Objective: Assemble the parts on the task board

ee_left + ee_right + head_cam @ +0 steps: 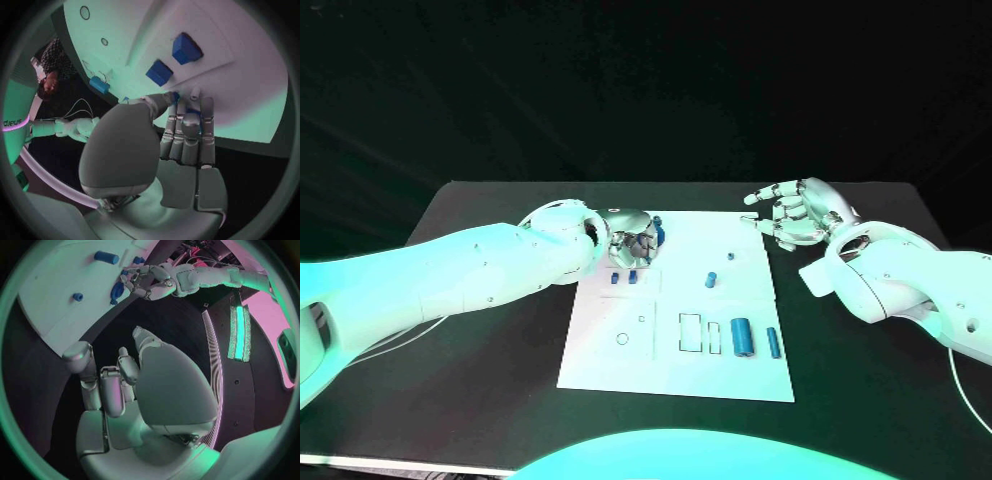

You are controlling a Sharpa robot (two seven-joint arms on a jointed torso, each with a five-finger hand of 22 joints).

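Board (pixel 678 375) lies mid-bench with blue parts (pixel 741 337) along its near right and far left. I see my left hand (pixel 632 243) at the far left corner, fingers (pixel 190 131) curled; I cannot tell whether they hold anything. Right hand (pixel 795 213) hovers off the far right corner, fingers released and spread.

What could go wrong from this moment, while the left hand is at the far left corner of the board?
1. The left hand is closing on a blue part at the task board edge; a shallow grip might let it slip off onto the table.
2. Two small blue blocks lie near that hand; its fingers may knock them.
3. The right hand hovers open by the board and may crowd a handover.
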